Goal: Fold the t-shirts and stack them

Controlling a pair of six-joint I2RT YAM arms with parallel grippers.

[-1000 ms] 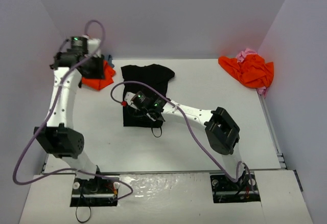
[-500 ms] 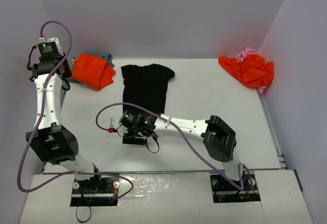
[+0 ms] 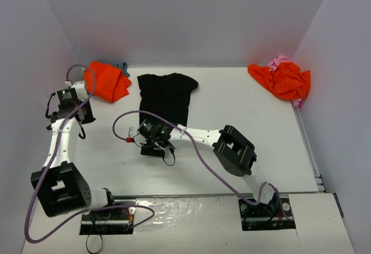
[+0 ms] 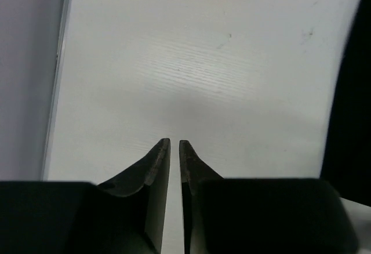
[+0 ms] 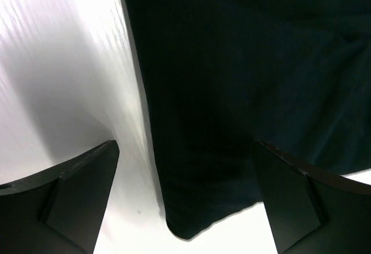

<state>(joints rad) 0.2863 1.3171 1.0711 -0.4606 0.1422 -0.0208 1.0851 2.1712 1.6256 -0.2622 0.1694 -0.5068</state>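
Note:
The black t-shirt (image 3: 165, 96) lies flat on the table, folded into a long strip with its collar at the far end. My right gripper (image 3: 152, 145) hovers over its near hem, open and empty. In the right wrist view the shirt's near corner (image 5: 232, 91) lies between the wide-spread fingers of the gripper (image 5: 185, 145). My left gripper (image 3: 77, 101) is at the table's left side, shut and empty over bare table (image 4: 174, 142). An orange shirt (image 3: 106, 81) lies on a blue-grey one (image 3: 123, 67) at the far left. Another orange shirt (image 3: 284, 80) and a pink one (image 3: 282, 61) are heaped at the far right.
The white table (image 3: 243, 120) is walled on the left, back and right. Its left edge (image 4: 58, 80) shows close beside my left gripper. The right arm's purple cable (image 3: 124, 120) loops over the table near the black shirt.
The left arm has pulled back from the orange shirt and come down along the left edge. The right gripper has moved from the middle of the black shirt to its near hem.

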